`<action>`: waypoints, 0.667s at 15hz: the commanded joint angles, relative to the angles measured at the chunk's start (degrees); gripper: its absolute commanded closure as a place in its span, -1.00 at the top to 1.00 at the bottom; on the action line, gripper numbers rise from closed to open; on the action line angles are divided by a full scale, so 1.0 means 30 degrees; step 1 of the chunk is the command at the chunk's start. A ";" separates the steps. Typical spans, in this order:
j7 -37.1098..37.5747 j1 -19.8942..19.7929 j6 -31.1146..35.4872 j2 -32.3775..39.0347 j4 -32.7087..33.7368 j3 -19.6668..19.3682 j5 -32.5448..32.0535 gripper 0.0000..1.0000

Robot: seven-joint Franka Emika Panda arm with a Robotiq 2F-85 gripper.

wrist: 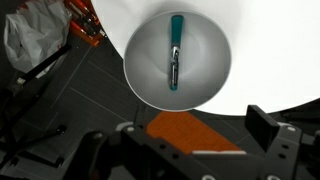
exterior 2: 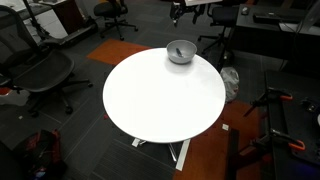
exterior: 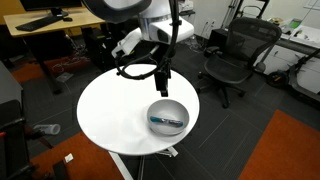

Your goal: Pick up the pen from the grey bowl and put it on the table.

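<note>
Overhead, your gripper (exterior: 163, 84) hangs in the air above the table (exterior: 110, 118), beside and higher than the grey bowl (exterior: 168, 116), touching nothing. In the wrist view its fingers (wrist: 265, 125) enter from the lower edge; they stand wide apart with nothing between them, so you are holding no object. The pen (wrist: 175, 52) lies flat inside the bowl, roughly across its middle and running up and down that frame, teal toward the top and darker toward the lower end. Note that the bowl rests on the white top close to its rim. The wrist view shows the tabletop behind and beside the bowl, with orange carpet (wrist: 190, 130) and dark floor below it. In both exterior views the bowl sits upright near the table's edge. A black office chair (exterior: 235, 55) stands on the floor beyond the table, well apart from it, and a wooden desk (exterior: 45, 25) occupies the far corner.
</note>
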 commanded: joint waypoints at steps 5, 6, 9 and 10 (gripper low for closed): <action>-0.1843 -0.1058 -0.0573 0.2663 0.1711 0.0112 0.2944 1.00; -0.1120 -0.0310 -0.0057 0.2035 0.0864 -0.0489 0.2242 1.00; -0.1648 -0.0550 -0.0100 0.2704 0.1303 -0.0476 0.2794 1.00; -0.1636 -0.0548 -0.0066 0.2744 0.1329 -0.0463 0.2799 1.00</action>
